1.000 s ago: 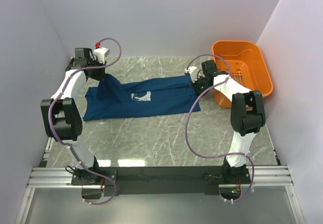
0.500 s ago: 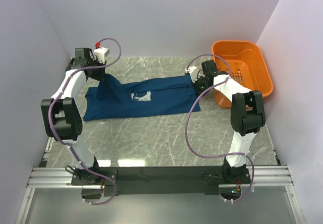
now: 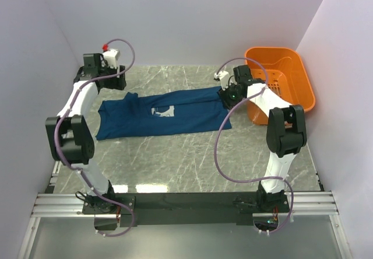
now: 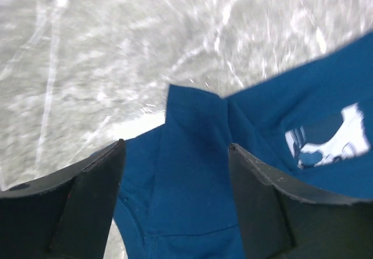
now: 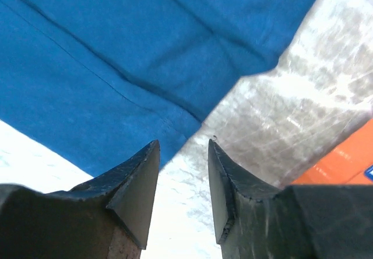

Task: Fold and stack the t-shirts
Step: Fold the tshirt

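Observation:
One dark navy t-shirt (image 3: 186, 119) lies spread across the grey marble table, its pale print (image 3: 164, 111) facing up. My left gripper (image 3: 118, 86) hovers open over the shirt's far left corner. In the left wrist view the blue cloth (image 4: 192, 200) lies below the open left gripper (image 4: 175, 154), untouched, with the print (image 4: 329, 142) to the right. My right gripper (image 3: 225, 97) stands open at the shirt's right end. In the right wrist view the shirt's hem (image 5: 134, 95) lies just beyond the empty right gripper (image 5: 183, 148).
An orange plastic basket (image 3: 306, 90) stands at the back right, close to the right arm; its corner (image 5: 344, 165) shows in the right wrist view. White walls close in the table on three sides.
Both grippers have opened and let go of the shirt. The lifted left corner has dropped flat, and the left gripper has drawn back a little toward the far left.

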Motion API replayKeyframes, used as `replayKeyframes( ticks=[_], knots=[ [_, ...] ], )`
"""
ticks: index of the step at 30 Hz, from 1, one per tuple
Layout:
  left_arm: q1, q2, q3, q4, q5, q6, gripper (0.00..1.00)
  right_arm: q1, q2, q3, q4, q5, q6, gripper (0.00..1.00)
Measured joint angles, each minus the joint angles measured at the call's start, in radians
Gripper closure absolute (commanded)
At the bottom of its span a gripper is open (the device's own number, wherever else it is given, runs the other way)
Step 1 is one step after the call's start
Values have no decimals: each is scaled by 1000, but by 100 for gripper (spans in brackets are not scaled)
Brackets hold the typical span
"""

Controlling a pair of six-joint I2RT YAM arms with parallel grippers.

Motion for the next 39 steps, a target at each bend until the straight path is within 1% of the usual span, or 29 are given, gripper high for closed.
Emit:
replayKeyframes(
  ticks=[3,6,9,12,14,15,16,23,32,39],
  knots=[
    [26,-101,-65,36,-11,-95,19,0,-14,14,-10,-35,22,53],
    [86,-250,-167,65,-8,-230,19,0,-50,2,-37,-78,39,53],
    [179,-403,-308,106,2,-392,18,-1,-104,-58,-37,-120,52,53],
    [241,-480,-463,136,30,-515,21,-2,-142,-131,-46,-151,66,53],
    [249,-472,-539,127,45,-575,24,-2,-143,-152,-51,-163,71,53],
    [248,-452,-562,115,48,-598,27,-2,-142,-161,-54,-167,77,53],
    [247,-428,-571,98,50,-618,28,-2,-142,-166,-56,-168,82,53],
    [245,-266,-530,-26,14,-687,29,-2,-138,-182,-40,-136,166,53],
    [246,-254,-528,-94,-40,-697,31,-3,-136,-258,-27,-81,224,53],
    [246,-250,-516,-143,-145,-676,32,-11,-127,-259,-23,-57,243,53]
  ],
)
